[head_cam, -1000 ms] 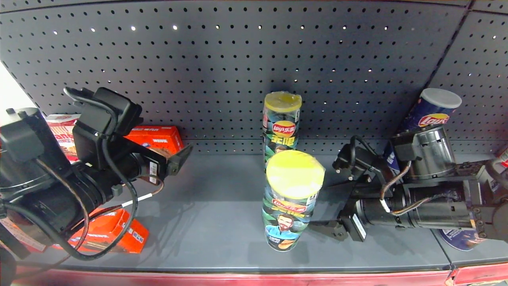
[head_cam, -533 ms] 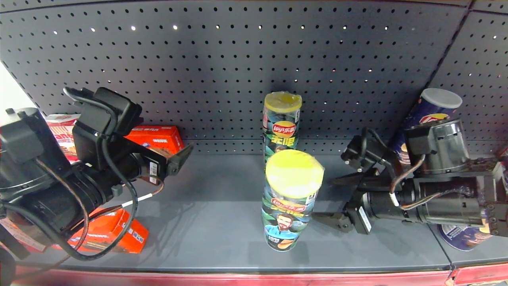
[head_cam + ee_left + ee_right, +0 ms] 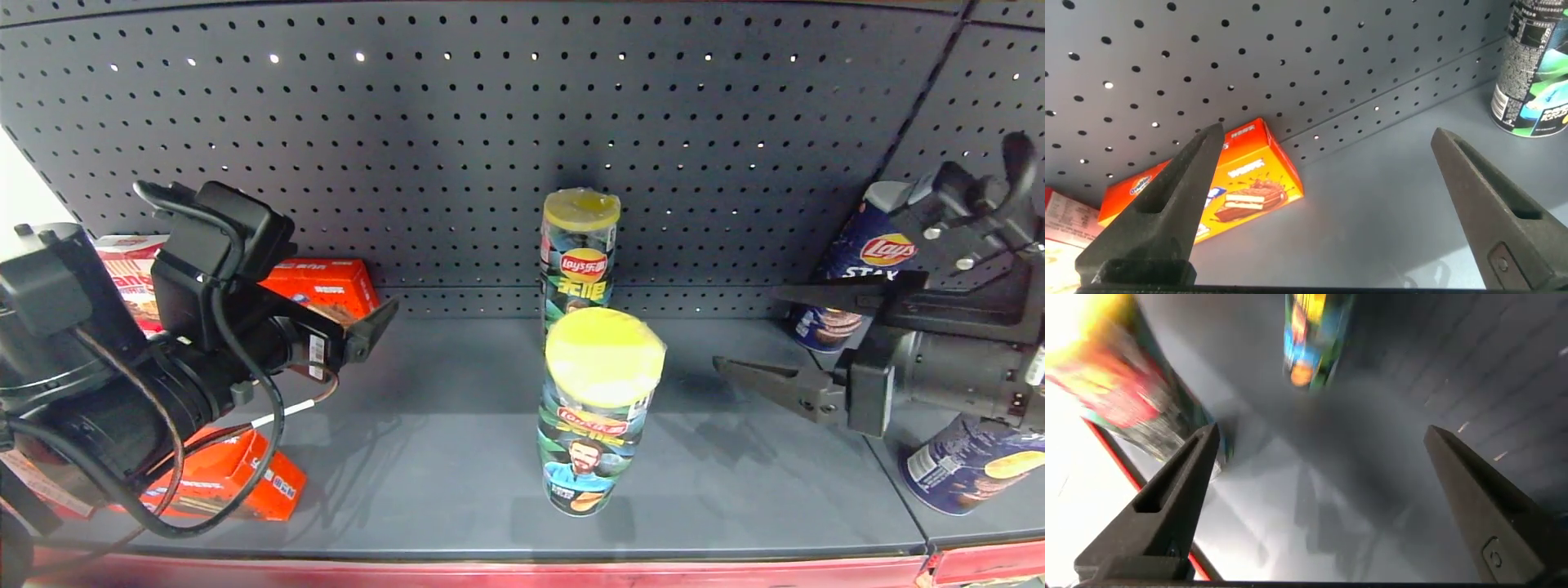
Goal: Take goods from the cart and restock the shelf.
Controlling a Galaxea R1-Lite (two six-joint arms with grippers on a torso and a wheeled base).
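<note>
Two yellow-lidded chip cans stand upright mid-shelf, the front can (image 3: 600, 408) directly before the rear can (image 3: 578, 253) at the pegboard. In the head view my right gripper (image 3: 747, 328) hovers open and empty to the right of the front can, clear of it. Its own wrist view shows the right gripper (image 3: 1319, 433) spread wide, with a can (image 3: 1315, 335) blurred beyond it. My left gripper (image 3: 367, 322) is held over the left part of the shelf. It is seen open and empty in the left wrist view (image 3: 1323, 139), facing an orange box (image 3: 1221, 188).
The grey shelf (image 3: 441, 457) has a red front edge and a pegboard back. Orange boxes sit at the back left (image 3: 322, 282) and front left (image 3: 237, 478). A blue can (image 3: 865, 261) leans at the back right, and another blue can (image 3: 971, 461) is at the front right.
My right arm has drawn back to the right and risen, away from the front can, with its gripper still open. The left arm and both cans have stayed put.
</note>
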